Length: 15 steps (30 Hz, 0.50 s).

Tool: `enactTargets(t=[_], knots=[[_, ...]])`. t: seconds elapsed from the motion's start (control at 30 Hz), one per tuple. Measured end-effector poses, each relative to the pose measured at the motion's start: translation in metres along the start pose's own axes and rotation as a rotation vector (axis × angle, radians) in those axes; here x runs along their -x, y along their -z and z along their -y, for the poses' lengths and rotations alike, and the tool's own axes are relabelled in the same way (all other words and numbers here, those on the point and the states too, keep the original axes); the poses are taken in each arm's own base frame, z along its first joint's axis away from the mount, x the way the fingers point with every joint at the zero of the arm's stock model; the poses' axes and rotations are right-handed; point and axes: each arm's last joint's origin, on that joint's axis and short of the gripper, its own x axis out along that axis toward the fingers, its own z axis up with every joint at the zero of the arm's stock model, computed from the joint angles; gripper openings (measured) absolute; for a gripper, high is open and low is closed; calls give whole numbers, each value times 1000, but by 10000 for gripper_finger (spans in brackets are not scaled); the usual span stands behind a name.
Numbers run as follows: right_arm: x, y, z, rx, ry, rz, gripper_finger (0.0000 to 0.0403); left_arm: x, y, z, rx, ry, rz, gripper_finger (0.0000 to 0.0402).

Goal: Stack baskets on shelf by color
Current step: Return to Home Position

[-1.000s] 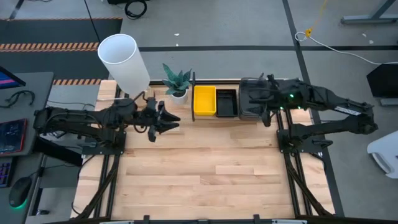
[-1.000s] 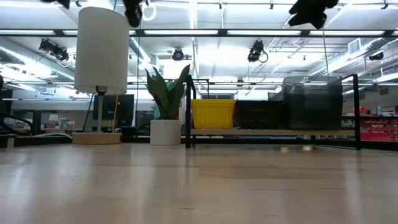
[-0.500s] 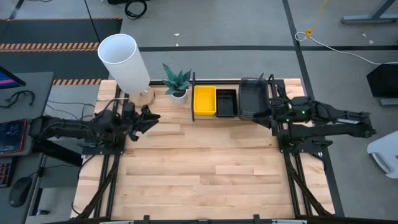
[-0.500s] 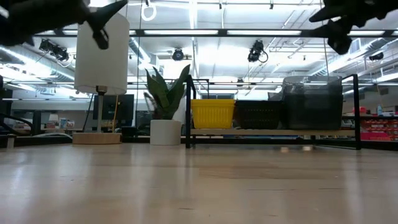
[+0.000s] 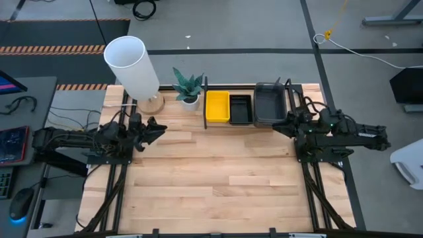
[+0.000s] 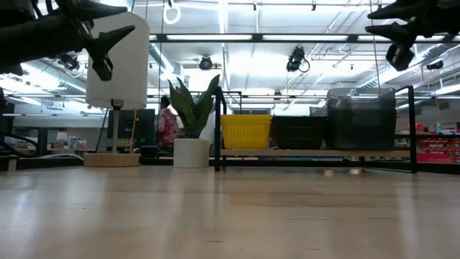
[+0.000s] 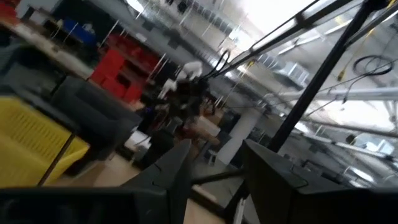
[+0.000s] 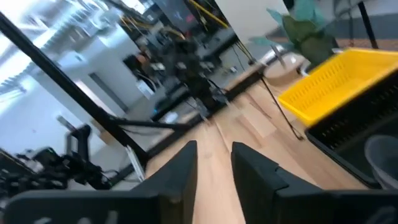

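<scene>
The broad wooden desk [image 5: 211,188] fills most of what I see, its planks bare across the middle and the near edge. Along its far edge, from about the middle towards the far right corner, stands the shelf [image 6: 287,152], a light board between thin black bars.

The left arm lies folded over the desk's left edge. The left gripper [image 5: 158,127] hangs high above the wood near the far left corner, jaws parted by a moderate gap with nothing between them. The right arm is folded over the right edge. The right gripper [image 5: 277,124] hovers high, just in front of the shelf's right end, its jaws only narrowly apart and holding nothing.

A tall white lamp [image 5: 131,65] stands in the far left corner.

All the baskets I can see sit on the shelf, in a row by colour. The dark grey baskets [image 5: 269,104] take the right end and stand tallest. The yellow baskets [image 5: 217,107] take the left end. The black baskets [image 5: 240,110] sit between them, touching the yellow. I cannot tell how many lie in each stack.

A small plant [image 5: 188,86] in a white pot stands at the far edge, between lamp and shelf.
</scene>
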Motion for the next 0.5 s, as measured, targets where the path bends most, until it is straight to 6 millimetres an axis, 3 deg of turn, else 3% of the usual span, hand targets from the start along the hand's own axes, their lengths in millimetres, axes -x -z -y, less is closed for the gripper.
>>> enactTargets(t=[0.23, 0.37, 0.5], knots=[[6, 20, 14, -44, -56, 31, 40, 3, 18, -14, 59, -151, -187, 149], [-6, 40, 29, -38, -15, 2, 8, 8, 30, -24, 91, -296, -287, 149], [-19, 60, 47, -37, 15, 68, 10, 14, 39, -34, 142, -466, -331, 149]])
